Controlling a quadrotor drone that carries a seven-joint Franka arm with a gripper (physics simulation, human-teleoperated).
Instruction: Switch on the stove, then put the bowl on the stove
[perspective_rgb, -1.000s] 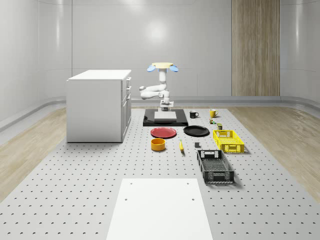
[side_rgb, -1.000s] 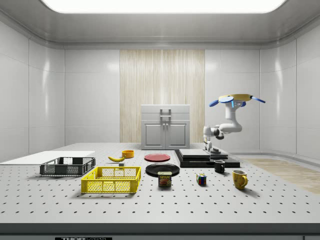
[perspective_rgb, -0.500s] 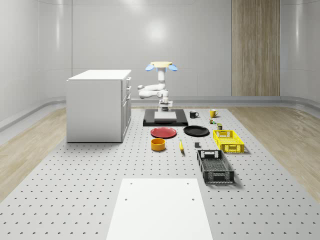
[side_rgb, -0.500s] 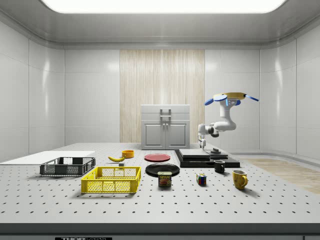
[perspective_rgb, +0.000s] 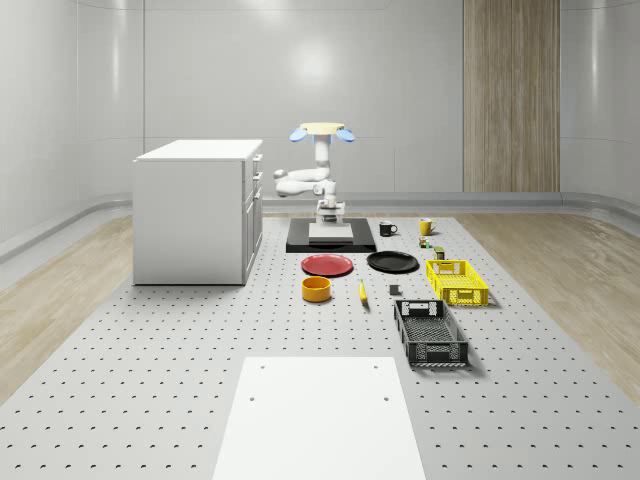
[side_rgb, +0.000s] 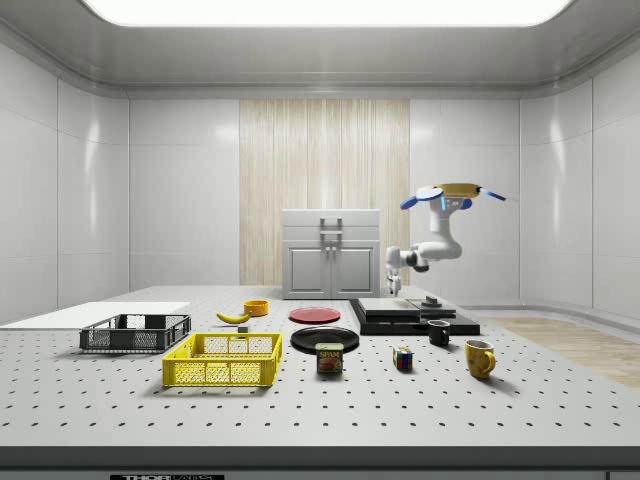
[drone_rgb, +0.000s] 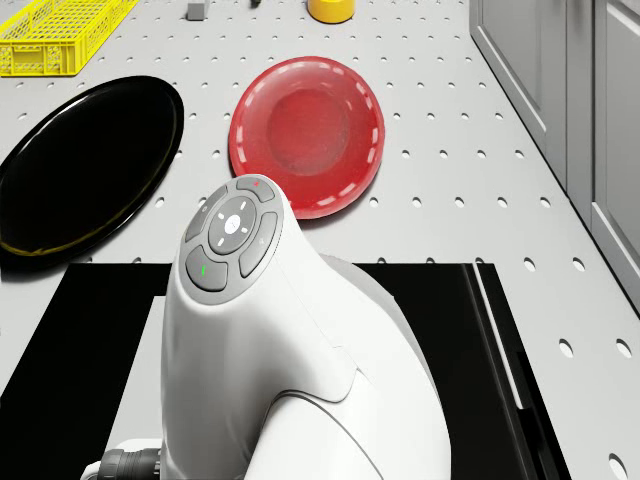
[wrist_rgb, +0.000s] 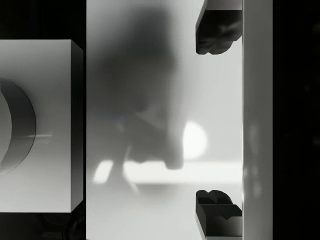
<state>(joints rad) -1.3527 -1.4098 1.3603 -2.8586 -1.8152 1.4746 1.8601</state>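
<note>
Below the open jaws (wrist_rgb: 218, 120) lies the stove (side_rgb: 412, 315); drone (side_rgb: 452, 194) has drifted from its knob end toward the bowl (perspective_rgb: 316, 289), well beyond, so fetching it seems next

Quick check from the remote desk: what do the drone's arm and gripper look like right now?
The arm is glossy white with rounded links; its top link carries a grey round button pad with small red and green marks. A black ribbed fitting sits at one joint. The gripper has dark fingertips. The drone has a tan body and blue rotors.
</note>
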